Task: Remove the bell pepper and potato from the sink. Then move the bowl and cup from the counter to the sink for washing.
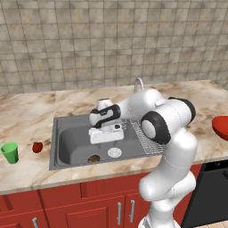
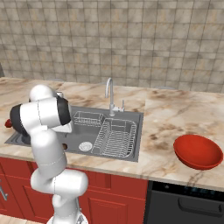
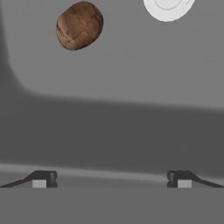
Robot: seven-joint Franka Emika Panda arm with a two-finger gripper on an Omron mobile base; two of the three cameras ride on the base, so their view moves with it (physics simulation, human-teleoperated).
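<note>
The brown potato (image 1: 93, 158) lies on the floor of the grey sink (image 1: 67, 142), left of the round drain (image 1: 114, 152). My gripper (image 1: 105, 139) hangs over the basin, above and slightly behind the potato. In the hand view the gripper (image 3: 111, 179) is open with nothing between its fingertips (image 3: 41, 179), and the potato (image 3: 79, 25) lies ahead at the upper left. The red bell pepper (image 1: 37, 147) rests on the counter left of the sink, beside the green cup (image 1: 10, 152). The red bowl (image 2: 197, 151) sits on the counter at the right.
A wire dish rack (image 2: 114, 138) fills the sink's right half, with a smaller one (image 2: 87, 118) behind it. The chrome faucet (image 2: 109, 94) rises at the sink's back edge. Below the bowl's counter is a dark appliance front (image 2: 192, 205).
</note>
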